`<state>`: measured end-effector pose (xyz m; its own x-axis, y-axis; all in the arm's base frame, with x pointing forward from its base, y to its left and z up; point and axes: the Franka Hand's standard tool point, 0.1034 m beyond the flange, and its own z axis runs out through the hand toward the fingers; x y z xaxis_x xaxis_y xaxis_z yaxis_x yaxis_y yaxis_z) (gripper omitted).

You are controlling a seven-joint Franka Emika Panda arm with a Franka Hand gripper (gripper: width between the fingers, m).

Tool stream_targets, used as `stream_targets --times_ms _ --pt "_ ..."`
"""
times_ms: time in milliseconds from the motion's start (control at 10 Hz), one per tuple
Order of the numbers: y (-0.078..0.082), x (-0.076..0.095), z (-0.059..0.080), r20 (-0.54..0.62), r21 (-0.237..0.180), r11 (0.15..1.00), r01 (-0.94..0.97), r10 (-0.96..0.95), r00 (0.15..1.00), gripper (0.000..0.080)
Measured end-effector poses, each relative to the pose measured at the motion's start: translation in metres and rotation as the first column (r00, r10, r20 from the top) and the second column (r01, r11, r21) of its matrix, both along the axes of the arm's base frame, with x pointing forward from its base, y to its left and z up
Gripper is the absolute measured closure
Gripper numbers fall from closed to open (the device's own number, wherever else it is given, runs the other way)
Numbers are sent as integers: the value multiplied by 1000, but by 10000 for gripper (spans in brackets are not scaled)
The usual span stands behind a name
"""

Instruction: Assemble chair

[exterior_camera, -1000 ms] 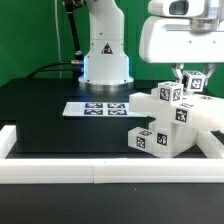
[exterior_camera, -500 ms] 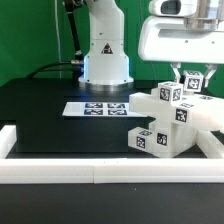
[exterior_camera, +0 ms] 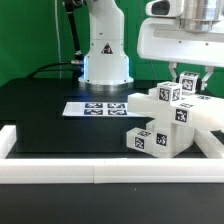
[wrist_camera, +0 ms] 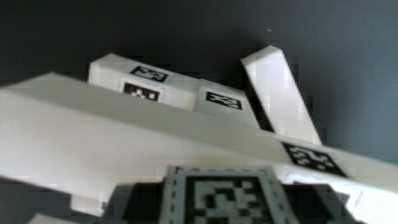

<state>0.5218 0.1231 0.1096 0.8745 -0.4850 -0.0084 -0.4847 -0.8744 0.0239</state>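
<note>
The black table top (exterior_camera: pixel 50 125) fills the middle of the exterior view, and a long white border rail (exterior_camera: pixel 60 172) runs across the lower part of the frame along its near edge. At upper centre stands the white base of the robot arm (exterior_camera: pixel 105 50); the arm's broad white wrist housing (exterior_camera: pixel 175 38) hangs in the upper right corner.

The chair (exterior_camera: pixel 165 118), a partly joined cluster of white plastic blocky parts carrying black-and-white square tags, sits at the right of the exterior view, resting on the table just behind the border rail. Its lower block shows tags on the near face, and further tagged blocks step upward above it. In the wrist view the same white bars and plate (wrist_camera: pixel 196 110) fill most of the frame against the dark table, seen tilted.

The thin flat white marker board (exterior_camera: pixel 97 108) lies at centre frame, just left of the chair and in front of the arm's base.

The two-finger gripper (exterior_camera: pixel 188 78) sits at the chair's topmost part, its dark fingers partly parted on either side of a small white tagged cube (exterior_camera: pixel 188 82), which they appear to clasp. In the wrist view that cube's tag (wrist_camera: pixel 221 197) shows at the lower edge between the fingers.
</note>
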Motion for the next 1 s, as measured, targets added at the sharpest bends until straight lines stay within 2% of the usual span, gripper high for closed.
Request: stream_targets --times_ms 500,800,1000 --pt "1 0 0 5 0 956 294 -294 956 517" --pt "1 1 0 4 9 891 454 -454 891 517" --pt "2 1 0 -1 15 812 583 -583 813 517"
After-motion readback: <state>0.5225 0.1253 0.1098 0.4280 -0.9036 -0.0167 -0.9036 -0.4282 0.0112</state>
